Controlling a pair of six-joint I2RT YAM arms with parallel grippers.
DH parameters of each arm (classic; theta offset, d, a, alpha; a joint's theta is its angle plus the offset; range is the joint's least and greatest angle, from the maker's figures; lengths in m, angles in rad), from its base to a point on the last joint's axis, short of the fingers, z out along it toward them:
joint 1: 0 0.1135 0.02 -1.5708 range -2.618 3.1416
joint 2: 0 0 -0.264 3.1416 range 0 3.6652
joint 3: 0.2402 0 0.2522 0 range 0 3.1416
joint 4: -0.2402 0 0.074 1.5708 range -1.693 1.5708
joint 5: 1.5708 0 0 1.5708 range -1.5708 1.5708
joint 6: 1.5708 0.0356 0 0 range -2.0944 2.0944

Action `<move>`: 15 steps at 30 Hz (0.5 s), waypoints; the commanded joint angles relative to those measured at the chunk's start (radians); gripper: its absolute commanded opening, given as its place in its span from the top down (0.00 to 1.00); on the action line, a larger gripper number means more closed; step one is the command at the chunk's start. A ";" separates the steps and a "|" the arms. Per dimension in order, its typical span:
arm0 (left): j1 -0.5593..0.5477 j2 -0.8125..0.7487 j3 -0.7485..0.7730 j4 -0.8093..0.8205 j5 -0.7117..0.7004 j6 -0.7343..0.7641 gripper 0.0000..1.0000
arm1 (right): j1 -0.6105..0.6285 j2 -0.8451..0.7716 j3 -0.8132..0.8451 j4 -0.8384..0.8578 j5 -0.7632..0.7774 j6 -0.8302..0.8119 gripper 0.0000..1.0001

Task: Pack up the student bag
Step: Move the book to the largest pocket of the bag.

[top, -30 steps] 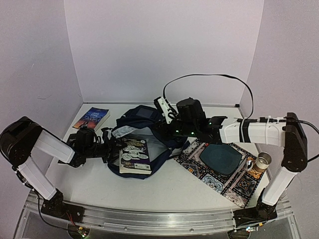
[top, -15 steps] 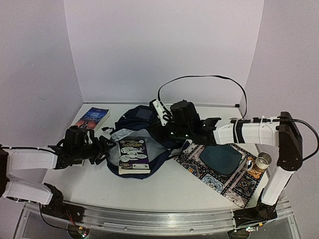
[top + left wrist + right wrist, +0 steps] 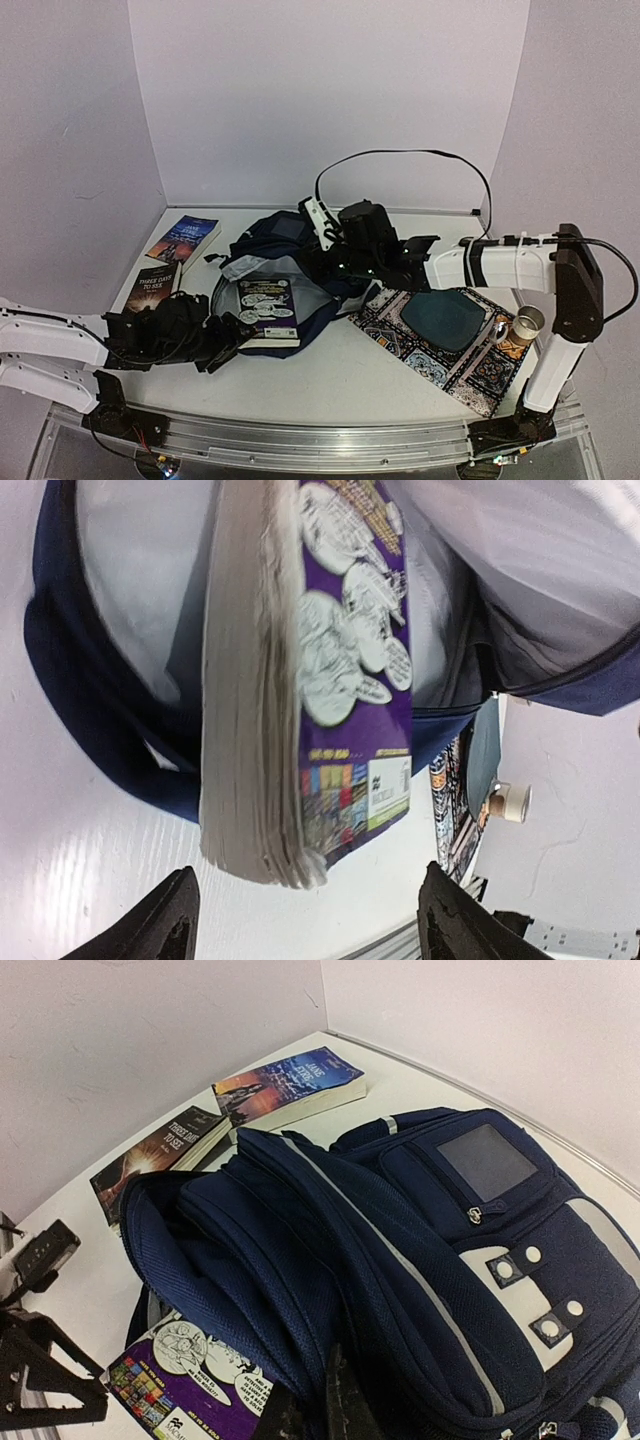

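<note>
The student bag (image 3: 285, 240) is laid open on the table (image 3: 330, 385). A fold of its navy fabric is clamped between the closed fingers of the right gripper (image 3: 322, 1410). A purple book (image 3: 268, 308) is seen lying in the bag's opening, its near end sticking out. At the bag's near-left edge the left gripper (image 3: 310, 930) is spread wide, with nothing held. A blue book (image 3: 183, 238) and a dark book (image 3: 152, 285) are laid left of the bag, and a patterned mat (image 3: 400, 305) is spread to its right.

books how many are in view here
3. A purple book lies in the open mouth of the backpack; a blue book sits far left on the table; a dark book lies just nearer. Others may be hidden inside.
</note>
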 commanded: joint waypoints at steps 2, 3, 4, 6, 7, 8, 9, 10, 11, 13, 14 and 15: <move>-0.049 0.099 0.001 0.114 -0.121 -0.192 0.23 | 0.001 -0.014 0.083 0.179 0.021 0.024 1.00; -0.050 0.114 -0.011 0.155 -0.121 -0.206 0.23 | 0.002 -0.013 0.085 0.179 0.020 0.024 1.00; -0.050 0.127 -0.019 0.185 -0.123 -0.217 0.24 | 0.002 -0.012 0.087 0.180 0.017 0.024 1.00; -0.050 0.144 -0.011 0.219 -0.142 -0.224 0.25 | 0.002 -0.010 0.089 0.179 0.012 0.024 1.00; -0.050 0.147 -0.004 0.231 -0.153 -0.221 0.25 | 0.002 -0.010 0.090 0.180 0.010 0.024 1.00; -0.050 0.153 0.003 0.250 -0.165 -0.221 0.26 | 0.002 -0.010 0.089 0.180 0.008 0.024 1.00; -0.050 0.156 0.004 0.273 -0.175 -0.223 0.26 | 0.002 -0.010 0.090 0.180 0.007 0.024 1.00; -0.050 0.157 0.001 0.294 -0.187 -0.229 0.27 | 0.001 -0.009 0.089 0.180 0.005 0.024 1.00; -0.049 0.162 -0.006 0.329 -0.194 -0.245 0.28 | 0.002 -0.009 0.090 0.180 0.003 0.025 1.00; -0.048 0.166 -0.032 0.406 -0.213 -0.281 0.30 | 0.002 -0.006 0.089 0.180 0.000 0.029 1.00; -0.048 0.168 -0.044 0.440 -0.223 -0.298 0.31 | 0.002 -0.005 0.088 0.181 -0.002 0.032 1.00; -0.048 0.170 -0.051 0.457 -0.231 -0.313 0.32 | 0.002 -0.004 0.088 0.182 -0.004 0.034 1.00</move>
